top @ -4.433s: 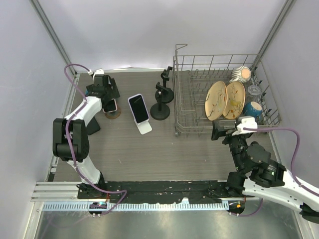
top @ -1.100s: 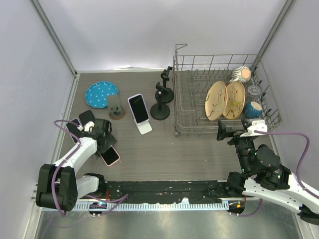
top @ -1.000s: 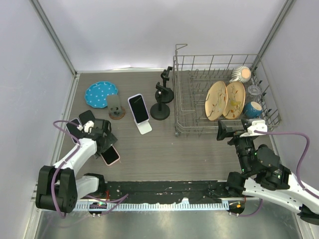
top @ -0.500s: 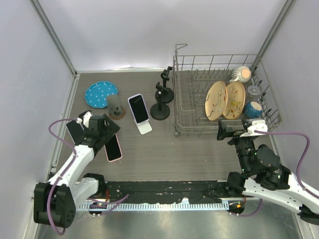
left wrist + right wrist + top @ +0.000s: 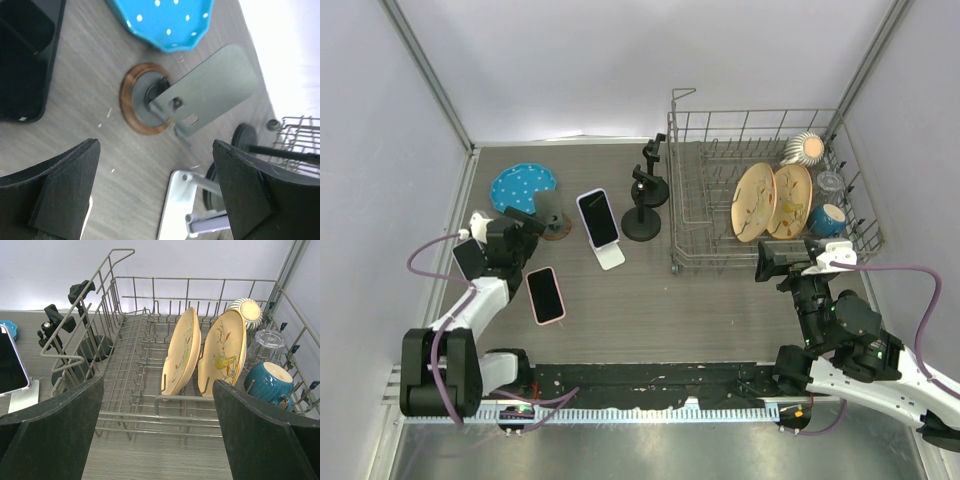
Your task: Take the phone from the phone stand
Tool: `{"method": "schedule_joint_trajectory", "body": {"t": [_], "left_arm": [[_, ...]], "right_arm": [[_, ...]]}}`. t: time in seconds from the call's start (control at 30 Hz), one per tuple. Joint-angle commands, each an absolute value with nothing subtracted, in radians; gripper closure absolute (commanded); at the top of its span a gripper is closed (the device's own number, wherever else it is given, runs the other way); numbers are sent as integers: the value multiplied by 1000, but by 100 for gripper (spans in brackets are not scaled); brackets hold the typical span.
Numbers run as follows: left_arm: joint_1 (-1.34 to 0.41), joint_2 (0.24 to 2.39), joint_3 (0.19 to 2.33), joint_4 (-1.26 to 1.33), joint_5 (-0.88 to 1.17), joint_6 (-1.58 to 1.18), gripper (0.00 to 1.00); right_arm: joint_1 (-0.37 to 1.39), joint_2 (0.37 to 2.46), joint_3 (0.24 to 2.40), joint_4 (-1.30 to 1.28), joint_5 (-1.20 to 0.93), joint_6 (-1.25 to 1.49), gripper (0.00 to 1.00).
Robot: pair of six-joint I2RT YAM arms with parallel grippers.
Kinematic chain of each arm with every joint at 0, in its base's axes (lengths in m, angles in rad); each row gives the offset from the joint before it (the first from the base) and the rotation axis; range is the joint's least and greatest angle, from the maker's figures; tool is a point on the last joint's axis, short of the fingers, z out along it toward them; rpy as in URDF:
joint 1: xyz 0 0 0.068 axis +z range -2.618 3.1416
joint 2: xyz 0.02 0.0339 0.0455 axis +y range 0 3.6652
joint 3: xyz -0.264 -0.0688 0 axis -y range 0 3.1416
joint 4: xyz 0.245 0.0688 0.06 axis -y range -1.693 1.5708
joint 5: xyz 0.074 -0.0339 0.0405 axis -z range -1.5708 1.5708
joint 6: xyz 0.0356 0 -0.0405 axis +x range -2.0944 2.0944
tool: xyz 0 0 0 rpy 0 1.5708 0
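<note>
The pink-cased phone (image 5: 545, 295) lies flat on the table, screen up. The grey phone stand on a round wooden base (image 5: 554, 226) stands empty beside the blue plate; in the left wrist view it (image 5: 200, 90) is just ahead of the fingers. My left gripper (image 5: 518, 238) is open and empty, left of that stand and above the pink phone; in its own view the gripper (image 5: 155, 147) frames table and part of the white phone stand. A second phone (image 5: 598, 218) leans on a white stand (image 5: 610, 257). My right gripper (image 5: 780, 262) is open and empty in front of the dish rack (image 5: 150, 405).
A blue dotted plate (image 5: 523, 188) lies at the back left. A black phone (image 5: 468, 260) lies flat by the left wall. A black clamp stand (image 5: 642, 205) stands left of the wire rack (image 5: 680, 262), which holds plates, a cup and a bowl.
My left gripper has let go of the pink phone, which now lies flat on the table. The gripper has drawn back up and left, toward the empty stand. The right arm is still.
</note>
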State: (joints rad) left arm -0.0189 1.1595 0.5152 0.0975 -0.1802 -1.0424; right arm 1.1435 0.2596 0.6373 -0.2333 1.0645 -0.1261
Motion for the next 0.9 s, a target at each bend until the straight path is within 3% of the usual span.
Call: {"method": "schedule_joint_trajectory", "body": {"t": [0.0,0.43,0.57,0.73,0.87], "left_arm": [[44,1265,482,425,-127,-1104,3],[69,1655,613,747,95,-1108,3],[51,1746,687,785,181,-1111,7],[-12,1838,765,798,218,-1088,22],[-87,1910,848,793,228,-1066,23]], "right_arm": [[1146,270,643,-215,1072,-132,5],[1146,270,641,-215,1066,-133,5],[1146,275,641,-216,1066,-137,4],[1146,282,641,-215,1068,-140,4],[1146,288,640,-215,1074,-141,4]]}}
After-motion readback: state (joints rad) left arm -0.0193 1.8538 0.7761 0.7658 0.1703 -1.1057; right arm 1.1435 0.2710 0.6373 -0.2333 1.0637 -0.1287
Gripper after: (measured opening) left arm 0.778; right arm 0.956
